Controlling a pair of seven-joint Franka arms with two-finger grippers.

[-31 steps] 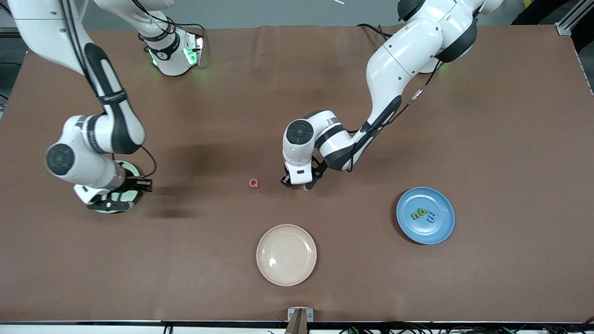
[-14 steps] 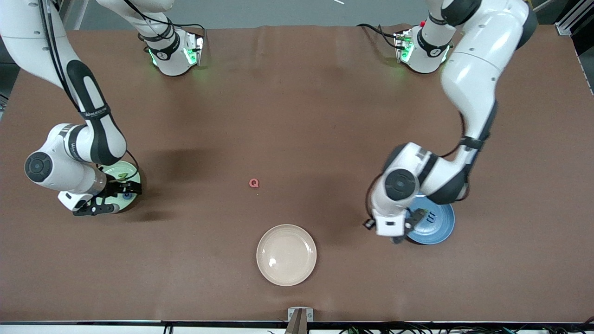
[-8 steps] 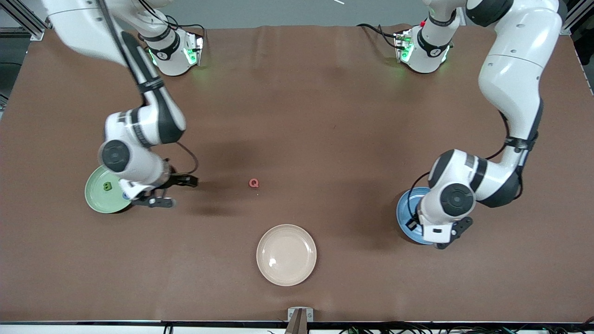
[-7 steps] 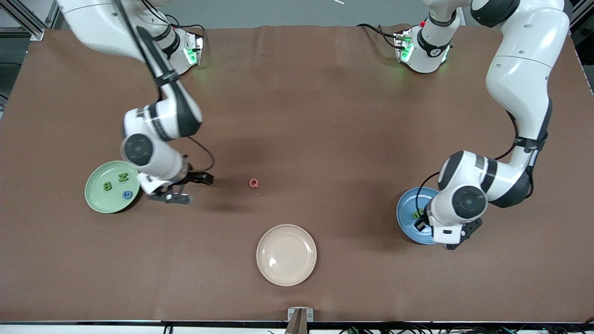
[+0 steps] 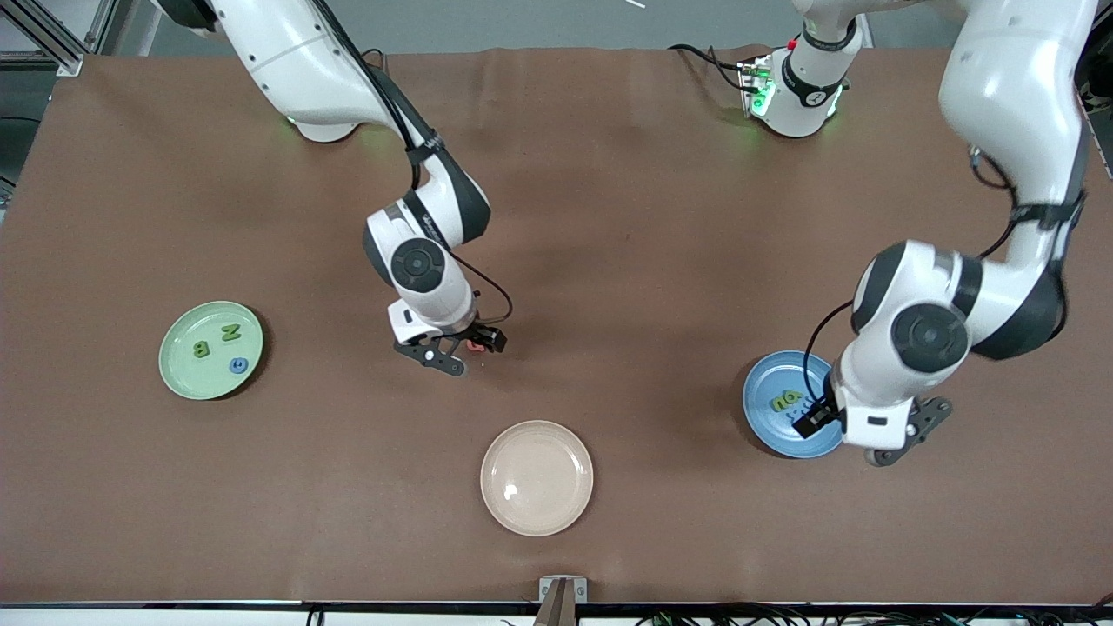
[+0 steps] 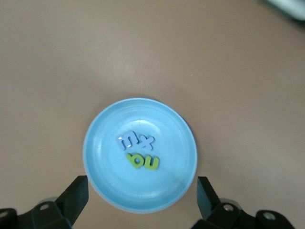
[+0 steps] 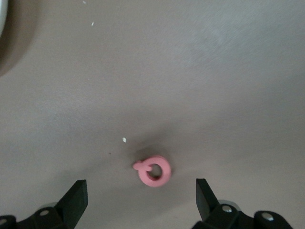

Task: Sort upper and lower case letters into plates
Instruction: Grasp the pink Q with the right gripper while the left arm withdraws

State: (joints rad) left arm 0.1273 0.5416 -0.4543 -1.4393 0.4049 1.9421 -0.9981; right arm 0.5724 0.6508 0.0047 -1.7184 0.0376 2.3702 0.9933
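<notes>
Table (image 5: 609, 217): green plate (image 5: 174, 378) w/ caps B, N, G at right arm's end; blue plate (image 5: 765, 422) w/ lowercase at left arm's end. Left gripper (image 6: 140, 202) rises fast from over blue plate, fingers wide open, empty. Right gripper (image 7: 140, 200) over pink Q (image 7: 153, 171), fingers wide open, empty. Center on Q, drop straight, pinch across ring, not tail, then to green plate.

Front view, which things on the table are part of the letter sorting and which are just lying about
Part of the job:
pale green plate holding B, N and a blue letter
blue plate holding lowercase letters
pink Q
right hand, open over the Q
left hand, open over the blue plate

Lying about:
cream plate
</notes>
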